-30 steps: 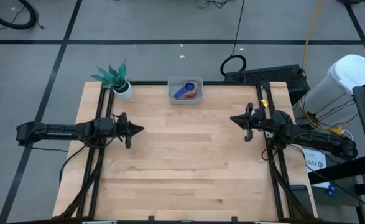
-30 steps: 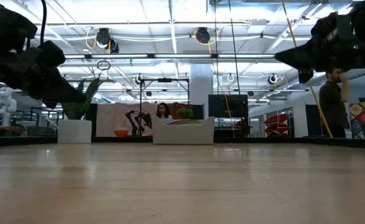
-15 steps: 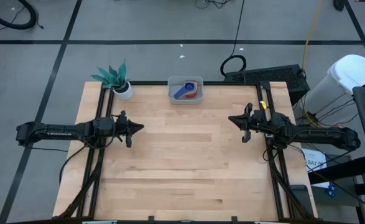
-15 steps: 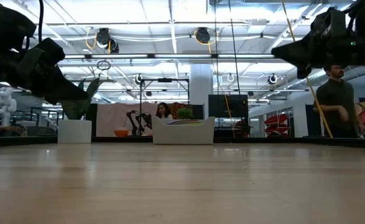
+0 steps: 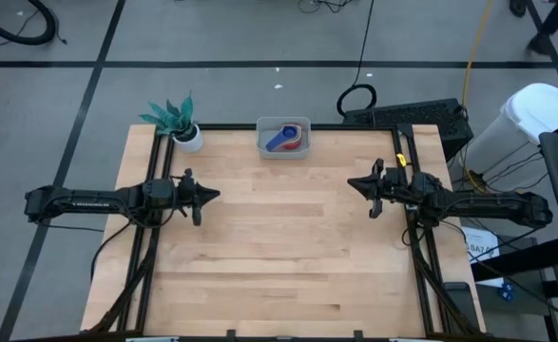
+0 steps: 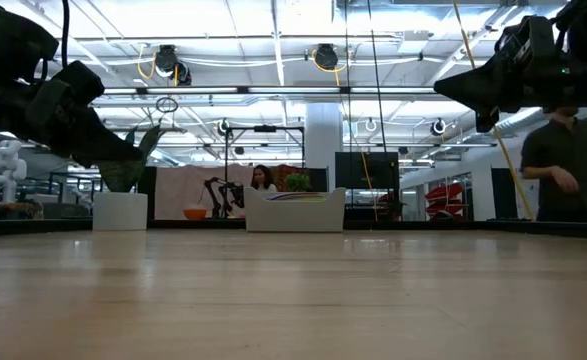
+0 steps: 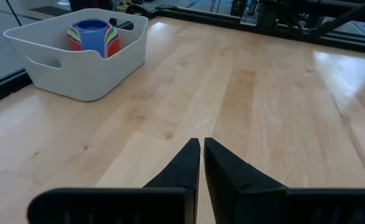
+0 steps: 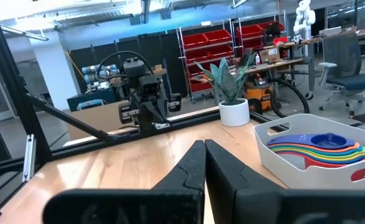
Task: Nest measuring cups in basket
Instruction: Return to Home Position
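Left end effector [image 5: 214, 197] clenched, empty, above tabletop [image 5: 279, 256] left side. Cups [image 5: 282, 139] nested inside basket [image 5: 262, 145] at far middle edge, well apart from both arms. Right end effector [image 5: 353, 183] clenched, empty, above right side. Best homing, likely: retract slowly, level, swing nowhere near basket.

We see the right pincer [image 5: 352, 182] a touch nearer the basket [image 5: 283, 153] than a second ago, its arm now straighter. Beyond the worktop [image 6: 293, 300], the person [image 6: 571, 165] has stepped nearer to the basket.
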